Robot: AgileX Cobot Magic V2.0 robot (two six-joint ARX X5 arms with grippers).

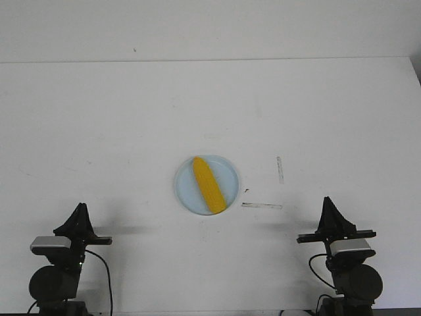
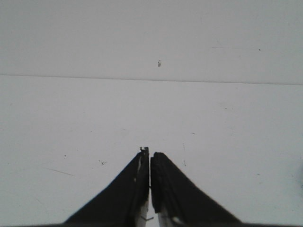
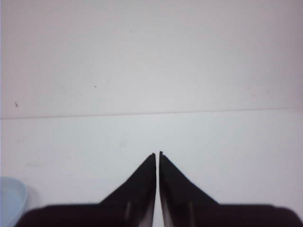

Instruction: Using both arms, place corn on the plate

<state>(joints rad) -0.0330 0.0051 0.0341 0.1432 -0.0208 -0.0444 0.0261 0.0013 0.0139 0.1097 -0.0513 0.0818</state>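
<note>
The left gripper (image 2: 150,156) has its two black fingers pressed together, only a thin slit between them, and holds nothing; its tips point over bare white table (image 1: 99,118). The right gripper (image 3: 157,155) is likewise closed tip to tip and empty (a pale blue sliver of the plate (image 3: 10,198) shows at the lower left edge of its wrist view). In the front view the left gripper (image 1: 81,209) sits at the lower left and the right gripper (image 1: 327,203) at the lower right, both well apart from the plate (image 1: 187,187) at the centre. The corn (image 1: 208,184) lies diagonally on the plate, tapered end toward the upper left. Two thin grey marks (image 1: 262,205) lie on the table between the plate and the right gripper.
</note>
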